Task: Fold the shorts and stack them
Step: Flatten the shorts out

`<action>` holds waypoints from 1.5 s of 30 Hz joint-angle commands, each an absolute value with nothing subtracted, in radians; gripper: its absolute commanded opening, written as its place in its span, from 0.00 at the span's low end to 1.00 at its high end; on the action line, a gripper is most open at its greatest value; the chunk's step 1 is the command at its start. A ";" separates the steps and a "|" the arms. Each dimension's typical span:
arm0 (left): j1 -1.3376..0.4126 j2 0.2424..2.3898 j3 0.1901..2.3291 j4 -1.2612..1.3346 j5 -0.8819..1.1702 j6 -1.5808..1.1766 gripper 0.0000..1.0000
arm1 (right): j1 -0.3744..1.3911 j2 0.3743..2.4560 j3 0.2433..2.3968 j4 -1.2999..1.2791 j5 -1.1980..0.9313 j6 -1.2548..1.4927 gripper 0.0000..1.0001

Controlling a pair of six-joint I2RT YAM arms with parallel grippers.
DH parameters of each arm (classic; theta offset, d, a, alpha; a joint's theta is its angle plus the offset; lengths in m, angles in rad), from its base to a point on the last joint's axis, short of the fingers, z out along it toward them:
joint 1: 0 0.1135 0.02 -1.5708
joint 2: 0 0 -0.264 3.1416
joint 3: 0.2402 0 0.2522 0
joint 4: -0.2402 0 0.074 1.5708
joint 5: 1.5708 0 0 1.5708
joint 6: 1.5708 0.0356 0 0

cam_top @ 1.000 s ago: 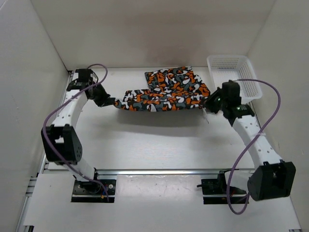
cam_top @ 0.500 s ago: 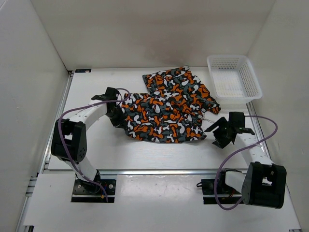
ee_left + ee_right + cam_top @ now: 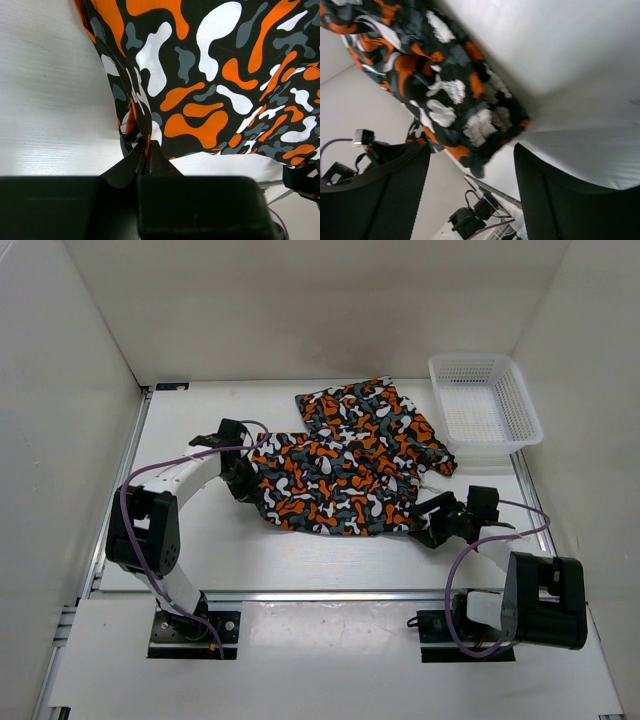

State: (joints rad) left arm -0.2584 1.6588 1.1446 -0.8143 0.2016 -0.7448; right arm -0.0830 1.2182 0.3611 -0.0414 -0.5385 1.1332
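The camouflage-print shorts (image 3: 345, 465) lie spread on the white table, a second layer reaching back toward the basket. My left gripper (image 3: 244, 487) is at their left edge. In the left wrist view its jaws are shut on a bunched fold of the shorts (image 3: 200, 95), pinched at the fingertips (image 3: 146, 150). My right gripper (image 3: 424, 525) rests low on the table just off the shorts' near right corner. In the right wrist view it (image 3: 472, 150) stands open, and the corner of the shorts (image 3: 445, 95) lies ahead of the wide-apart fingers (image 3: 390, 190), untouched.
A white plastic mesh basket (image 3: 522, 410) stands at the back right, close behind the shorts' far right corner. White walls close in the table on the left, back and right. The arm bases and a metal rail (image 3: 320, 594) run along the near edge.
Both arms came toward the near side and laid the lifted shorts flat. My right gripper let go, dropped to the table, then slid left toward the shorts' corner. My left gripper stays shut on the fabric.
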 commanded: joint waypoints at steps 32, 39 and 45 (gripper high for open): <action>-0.195 1.609 1.239 -0.804 0.232 -0.699 0.10 | -0.084 1.324 0.453 -0.041 -0.525 1.137 0.00; -0.186 1.591 1.258 -0.804 0.241 -0.690 0.10 | -0.084 1.235 0.541 -0.276 -0.407 1.000 0.00; -0.186 1.591 1.249 -0.813 0.241 -0.690 0.10 | -0.084 1.213 0.546 -0.341 -0.356 0.927 0.47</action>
